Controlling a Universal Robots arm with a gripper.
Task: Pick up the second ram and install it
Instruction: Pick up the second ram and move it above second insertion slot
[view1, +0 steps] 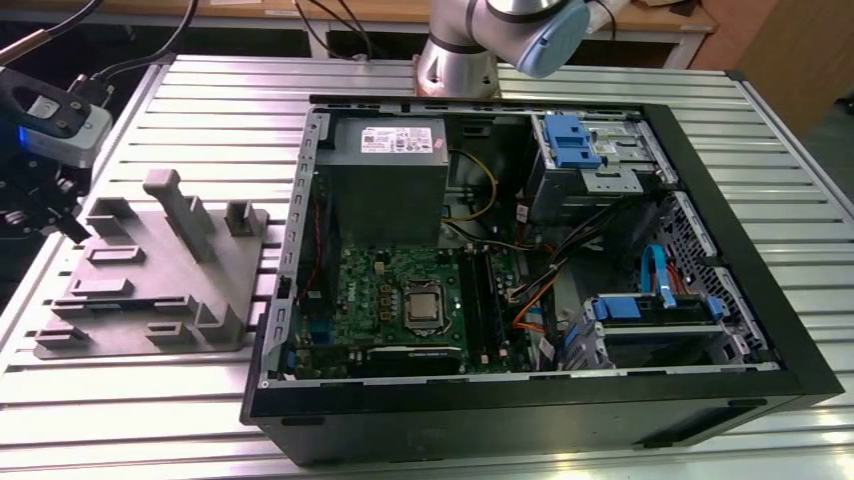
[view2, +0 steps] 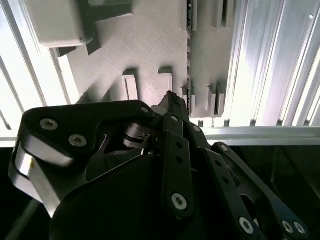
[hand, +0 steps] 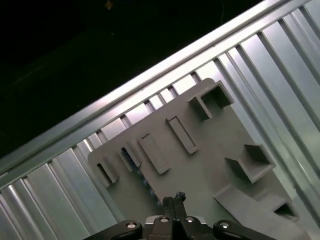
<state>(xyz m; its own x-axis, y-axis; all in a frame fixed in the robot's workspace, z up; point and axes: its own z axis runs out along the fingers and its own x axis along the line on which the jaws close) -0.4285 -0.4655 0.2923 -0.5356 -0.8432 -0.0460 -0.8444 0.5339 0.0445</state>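
imo the claw (hand: 175, 197), pinched together on nothing over the gray holder (hand: 210, 150), should open and square up lengthwise with the ram stick (hand: 131, 159) sitting in the slot near the holder's edge.

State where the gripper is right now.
At the exterior view's far left, the gripper hangs beside the grey holder's edge, apart from the open computer case.

We see an open black computer case (view1: 534, 412) on the ribbed metal counter (view1: 134, 400); a grey slotted fixture (view1: 150, 292) lies beside it, on the exterior view's left.
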